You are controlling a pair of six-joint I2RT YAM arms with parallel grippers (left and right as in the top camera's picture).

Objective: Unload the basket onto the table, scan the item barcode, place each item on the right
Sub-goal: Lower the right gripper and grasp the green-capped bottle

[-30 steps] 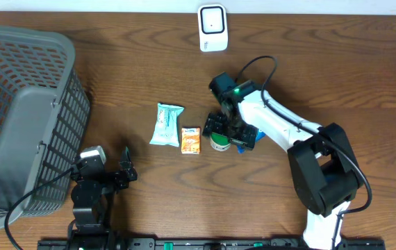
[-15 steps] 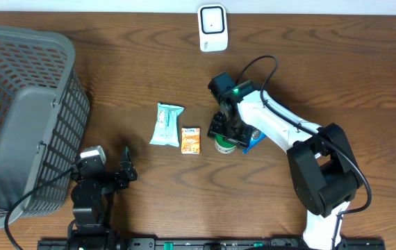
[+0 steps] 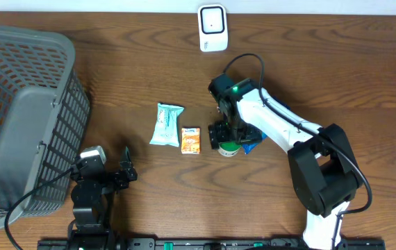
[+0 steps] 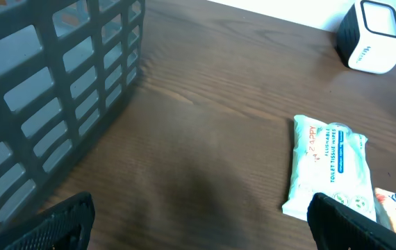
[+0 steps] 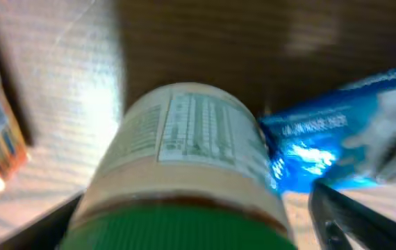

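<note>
- R gripper [image 3: 229, 139]: fingers spread wide astride green-lid jar [image 5: 191, 139], gap on one side, not clamped.
- Blue packet [image 5: 330, 139] touching jar at its 3 o'clock (overhead).
- Orange packet [image 3: 191, 140] just beside jar at 9 o'clock; wipes pack [image 3: 166, 124] beyond, approx. 10 o'clock.
- Scanner [image 3: 212, 28] at 12 o'clock, well apart.
- L gripper [image 4: 198, 222]: wide, empty, approx. 8 o'clock, near basket [image 3: 17, 125].

Mock shop checkout setup on a wooden table [image 3: 365, 76]. Grey shopping basket [image 3: 62, 132], white barcode scanner [image 3: 212, 28], tissue pack [image 3: 165, 124], snack packet [image 3: 191, 140].
</note>
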